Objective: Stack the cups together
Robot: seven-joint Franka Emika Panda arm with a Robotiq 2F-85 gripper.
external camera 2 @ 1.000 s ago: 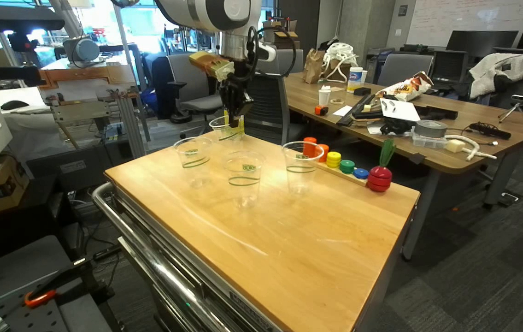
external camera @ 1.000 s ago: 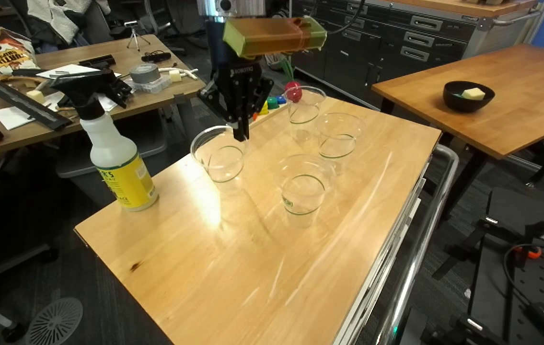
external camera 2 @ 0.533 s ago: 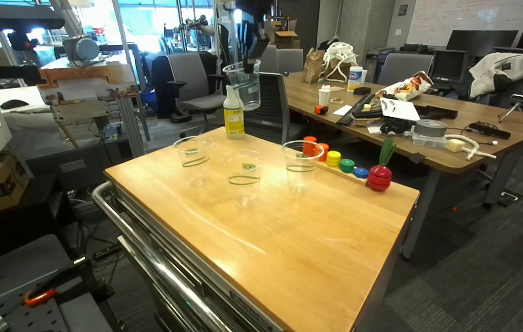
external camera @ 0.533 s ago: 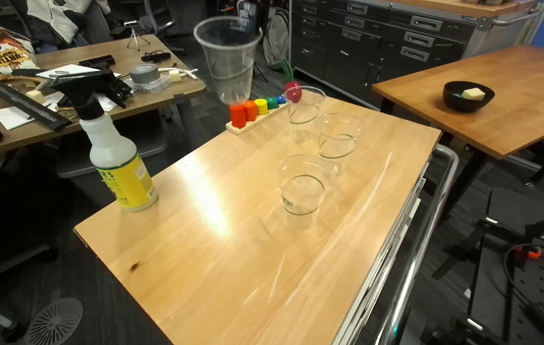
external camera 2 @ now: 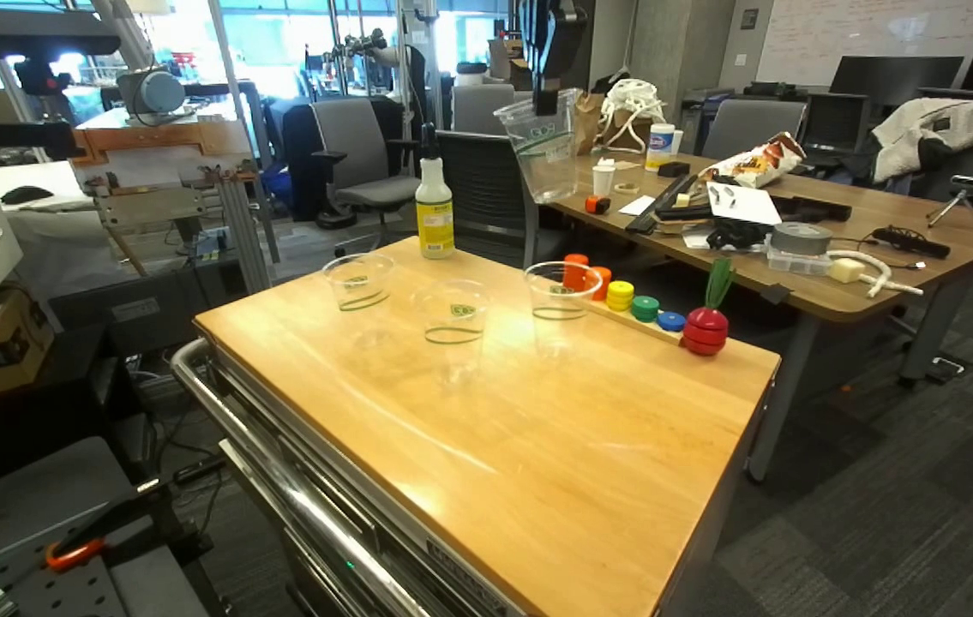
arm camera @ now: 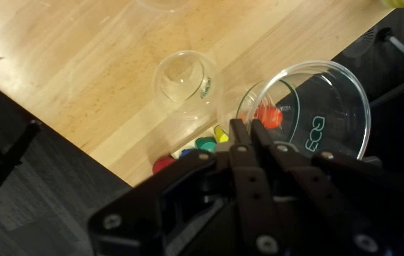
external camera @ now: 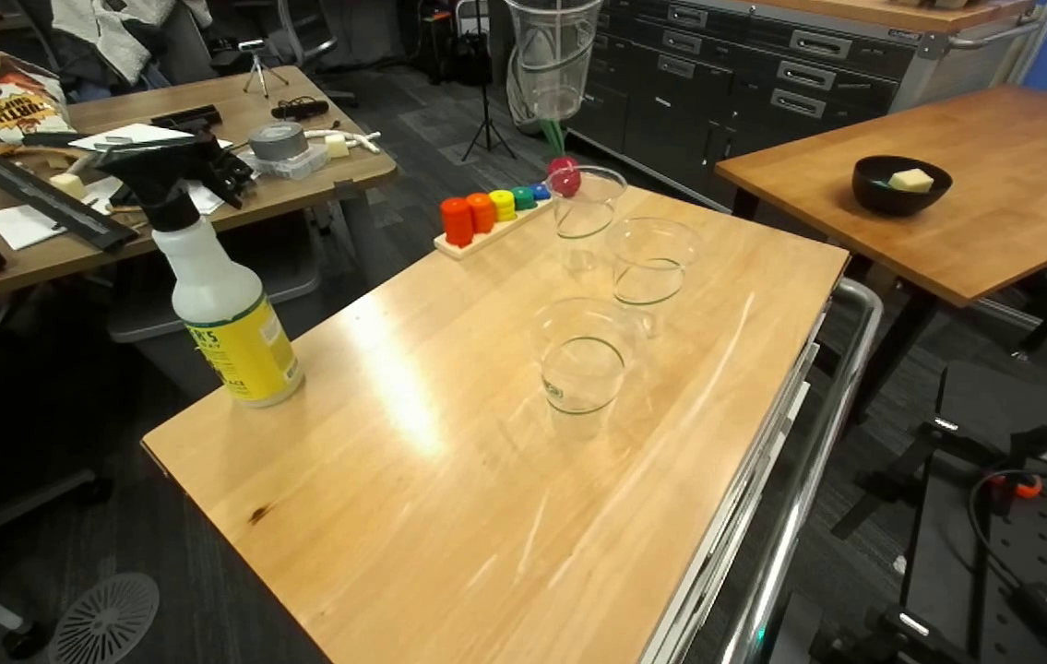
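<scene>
We read what looks like ECO on a clear cup (arm camera: 324, 106), R'S on the spray bottle (external camera: 219, 277) and, upside down, probably CHIPS on the snack bag (external camera: 20, 106); writing on the whiteboard (external camera 2: 889, 34) is too small.

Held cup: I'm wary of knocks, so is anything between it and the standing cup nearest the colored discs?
Nothing visible. The held cup hangs in midair; the colored discs beside that standing cup stand lower than its rim.
</scene>
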